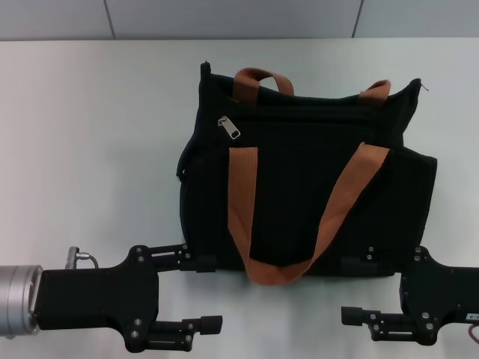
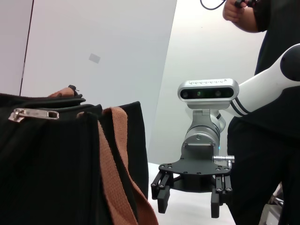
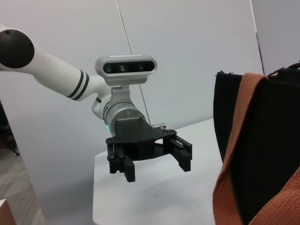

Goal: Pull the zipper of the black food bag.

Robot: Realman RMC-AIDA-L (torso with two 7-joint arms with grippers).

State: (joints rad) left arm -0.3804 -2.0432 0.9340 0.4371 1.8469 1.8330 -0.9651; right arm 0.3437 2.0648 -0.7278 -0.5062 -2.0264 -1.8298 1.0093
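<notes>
The black food bag (image 1: pixel 299 172) lies on the white table (image 1: pixel 90 149) in the head view, with two orange-brown handle straps (image 1: pixel 243 194). The zipper (image 1: pixel 229 127), a small silver slider with its tab, sits near the bag's upper left corner. It also shows in the left wrist view (image 2: pixel 33 114). My left gripper (image 1: pixel 209 293) is open and empty, in front of the bag's lower left corner. My right gripper (image 1: pixel 353 289) is open and empty, in front of the lower right corner. Each wrist view shows the other gripper, the right (image 2: pixel 188 205) and the left (image 3: pixel 157 168), beside the bag (image 3: pixel 262 140).
A person in black clothing (image 2: pixel 267 140) stands behind my right arm in the left wrist view. A pale wall runs behind the table's far edge (image 1: pixel 239 19). Bare table surface lies to the left of the bag.
</notes>
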